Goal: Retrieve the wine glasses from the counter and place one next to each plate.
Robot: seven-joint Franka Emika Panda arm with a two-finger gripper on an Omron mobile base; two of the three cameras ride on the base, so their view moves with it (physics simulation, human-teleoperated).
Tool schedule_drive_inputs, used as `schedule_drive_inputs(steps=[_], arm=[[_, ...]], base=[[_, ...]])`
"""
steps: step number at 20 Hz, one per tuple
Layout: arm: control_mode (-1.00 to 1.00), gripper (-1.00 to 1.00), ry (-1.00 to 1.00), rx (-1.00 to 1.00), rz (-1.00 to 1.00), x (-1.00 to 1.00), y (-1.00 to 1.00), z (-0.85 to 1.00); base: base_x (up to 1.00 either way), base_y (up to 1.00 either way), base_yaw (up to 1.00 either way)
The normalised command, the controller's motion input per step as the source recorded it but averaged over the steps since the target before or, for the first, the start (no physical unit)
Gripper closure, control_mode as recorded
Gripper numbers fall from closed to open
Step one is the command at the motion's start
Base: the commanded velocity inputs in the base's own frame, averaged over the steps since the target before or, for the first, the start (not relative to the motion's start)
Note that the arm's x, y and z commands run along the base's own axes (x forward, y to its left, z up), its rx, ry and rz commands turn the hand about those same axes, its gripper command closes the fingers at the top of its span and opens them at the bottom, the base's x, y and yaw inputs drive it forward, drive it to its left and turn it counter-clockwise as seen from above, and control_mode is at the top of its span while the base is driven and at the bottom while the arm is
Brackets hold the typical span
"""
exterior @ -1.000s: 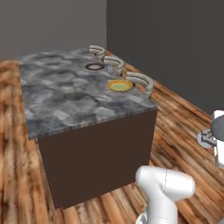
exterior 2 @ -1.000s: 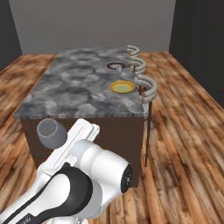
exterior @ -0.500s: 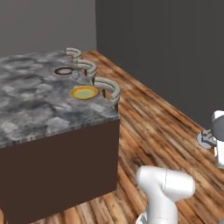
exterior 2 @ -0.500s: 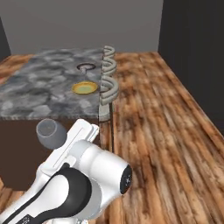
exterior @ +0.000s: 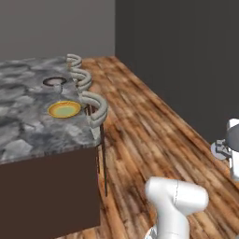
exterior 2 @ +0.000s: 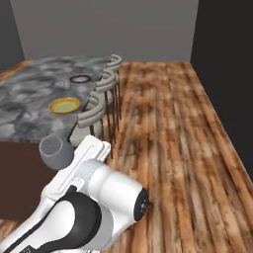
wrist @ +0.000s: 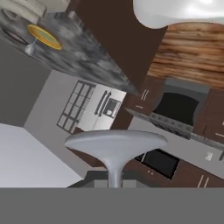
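Note:
My gripper (exterior 2: 66,160) is shut on a wine glass (exterior 2: 54,150), whose grey rounded bowl shows beside the white hand. In the hand view the glass's round foot (wrist: 114,144) and stem stand just ahead, and the fingertips are hidden. On the grey marbled counter (exterior 2: 29,106) lie the yellow-orange plate (exterior 2: 64,105) and, farther back, the dark-rimmed plate (exterior 2: 80,78). A second small wine glass (exterior 2: 66,85) stands next to the dark plate, also visible as the glass (wrist: 29,48). The held glass is well away from the counter, over the floor. Both plates (exterior: 64,109) (exterior: 54,81) show at left.
Three curved-back stools (exterior: 95,109) line the counter's right side, close to the plates. Open wooden floor (exterior 2: 168,138) stretches to the right, up to a dark wall (exterior: 186,60). The rolled hand view shows dark cabinets and an oven (wrist: 175,109) beyond.
The whole scene has shifted left and come nearer in both base views, so the base has moved. The glass stays in the shut gripper.

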Motion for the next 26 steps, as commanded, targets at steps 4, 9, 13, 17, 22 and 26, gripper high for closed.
schedule_drive_inputs(steps=[4, 9, 13, 17, 22, 26], arm=[[1.0, 1.0, 0.0, 0.0, 0.0, 0.0, 0.0, 0.0], [1.0, 1.0, 0.0, 0.0, 0.0, 0.0, 0.0, 0.0], [1.0, 1.0, 0.0, 0.0, 0.0, 0.0, 0.0, 0.0], [1.0, 1.0, 0.0, 0.0, 0.0, 0.0, 0.0, 0.0], [1.0, 1.0, 0.0, 0.0, 0.0, 0.0, 0.0, 0.0], [1.0, 1.0, 0.0, 0.0, 0.0, 0.0, 0.0, 0.0]], base=[[1.0, -0.97, 0.32], [1.0, -0.89, 0.33], [1.0, -0.83, 0.34], [1.0, -0.69, 0.43], [1.0, -0.72, 0.43], [1.0, -0.71, 0.44]])
